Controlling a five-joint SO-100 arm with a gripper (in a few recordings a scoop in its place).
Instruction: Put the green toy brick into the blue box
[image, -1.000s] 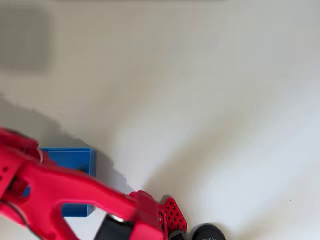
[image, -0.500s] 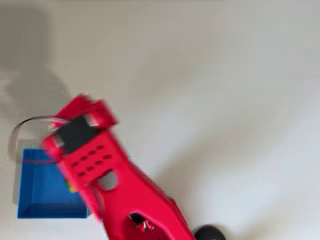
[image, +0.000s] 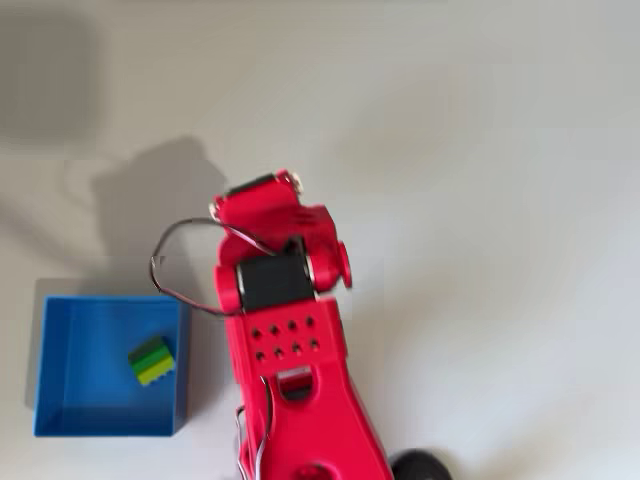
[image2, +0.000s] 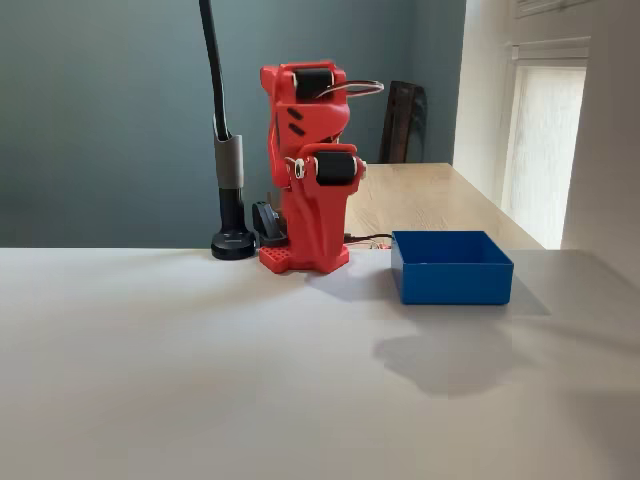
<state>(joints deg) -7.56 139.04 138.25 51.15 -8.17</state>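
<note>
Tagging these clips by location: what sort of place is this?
Probably a room at home or a small office, not a lab: a plain white table, a wooden table with a chair behind it, a curtained window, a dark teal wall.

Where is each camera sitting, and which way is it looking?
Overhead view: it sits above the table and looks straight down on the blue box with the green brick inside; the folded red arm shows from the top.
Fixed view: it stands low at the table's edge, looking across at the arm upright against a dark wall, with a black pole beside it.
Both views share the arm and the blue box.
</note>
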